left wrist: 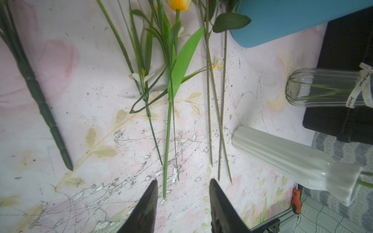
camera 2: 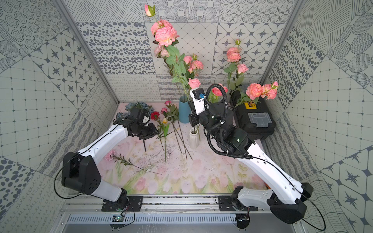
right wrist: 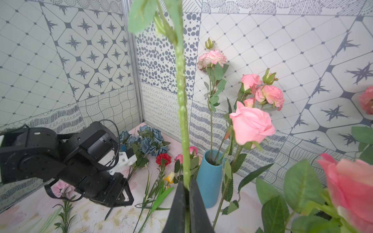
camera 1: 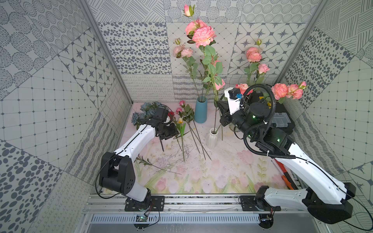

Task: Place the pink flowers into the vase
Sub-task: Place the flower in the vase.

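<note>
Starting at the near edge, a leafy sprig [camera 2: 123,160] is seen lying flat on the floral mat [camera 1: 201,177] beside the left arm. Farther in, the left gripper [left wrist: 183,181] is held low over the mat with its jaws spread and nothing gripped. The cut end of a yellow tulip [camera 1: 180,120] stem lies on the mat below the fingertips and nearer the front. Thin stems of loose pink flowers [camera 1: 182,103] are laid beside the tulip, buds toward the back wall and outside any vase.

A white ribbed vase [camera 1: 211,139] stands upright to their right, and a green stem is seen in its mouth. Above that vase the right gripper [right wrist: 186,188] is pressed tight on the green stem of a tall pink flower [camera 1: 202,35]. This flower stands upright with its blooms high against the back wall. Whether the held stem's lower end is the one inside the white vase cannot be told.

Behind, a blue vase [camera 1: 200,113] is recorded upright with several pink blooms standing in it. A red bloom [camera 1: 171,114] and blue-grey flowers [camera 1: 145,107] lie at the far left, by the left wrist.
</note>
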`<action>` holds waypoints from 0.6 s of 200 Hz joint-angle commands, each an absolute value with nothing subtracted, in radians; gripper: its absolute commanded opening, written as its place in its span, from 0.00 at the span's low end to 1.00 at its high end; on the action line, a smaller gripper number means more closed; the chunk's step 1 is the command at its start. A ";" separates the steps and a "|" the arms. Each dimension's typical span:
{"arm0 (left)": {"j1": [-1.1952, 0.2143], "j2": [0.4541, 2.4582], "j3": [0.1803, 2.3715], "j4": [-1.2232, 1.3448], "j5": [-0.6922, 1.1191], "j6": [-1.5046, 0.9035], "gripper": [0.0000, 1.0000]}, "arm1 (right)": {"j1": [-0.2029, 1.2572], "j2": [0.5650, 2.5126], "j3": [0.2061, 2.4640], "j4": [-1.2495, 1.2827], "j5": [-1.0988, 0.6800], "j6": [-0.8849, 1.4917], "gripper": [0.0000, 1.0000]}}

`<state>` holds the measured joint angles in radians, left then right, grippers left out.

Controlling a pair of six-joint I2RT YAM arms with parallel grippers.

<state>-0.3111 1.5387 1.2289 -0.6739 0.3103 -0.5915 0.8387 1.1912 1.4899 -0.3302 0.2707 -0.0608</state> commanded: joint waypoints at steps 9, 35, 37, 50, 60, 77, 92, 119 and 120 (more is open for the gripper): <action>-0.361 1.564 1.235 -0.609 0.349 -0.618 0.42 | 0.847 1.172 1.460 -0.158 0.257 -0.073 0.00; -0.369 1.566 1.238 -0.604 0.348 -0.619 0.42 | 0.848 1.184 1.435 -0.097 0.231 -0.079 0.00; -0.369 1.566 1.238 -0.604 0.348 -0.618 0.42 | 0.848 1.185 1.433 -0.093 0.229 -0.081 0.00; -0.369 1.566 1.239 -0.604 0.348 -0.614 0.42 | 0.848 1.195 1.420 -0.063 0.220 -0.085 0.00; -0.369 1.566 1.240 -0.607 0.344 -0.613 0.42 | 0.847 1.205 1.419 -0.053 0.215 -0.091 0.00; -0.369 1.565 1.243 -0.605 0.347 -0.610 0.42 | 0.849 1.230 1.416 -0.037 0.217 -0.114 0.00; -0.369 1.565 1.243 -0.599 0.348 -0.609 0.41 | 0.849 1.256 1.417 -0.022 0.230 -0.147 0.00; -0.369 1.572 1.243 -0.593 0.352 -0.609 0.41 | 0.849 1.292 1.408 0.005 0.240 -0.187 0.00; -0.369 1.572 1.243 -0.593 0.352 -0.609 0.41 | 0.849 1.294 1.408 0.006 0.240 -0.187 0.00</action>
<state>-0.3649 1.5654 1.2304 -0.6312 0.3355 -0.6121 0.8429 1.2671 1.4231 -0.0853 0.2337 -0.1253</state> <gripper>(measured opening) 0.415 0.058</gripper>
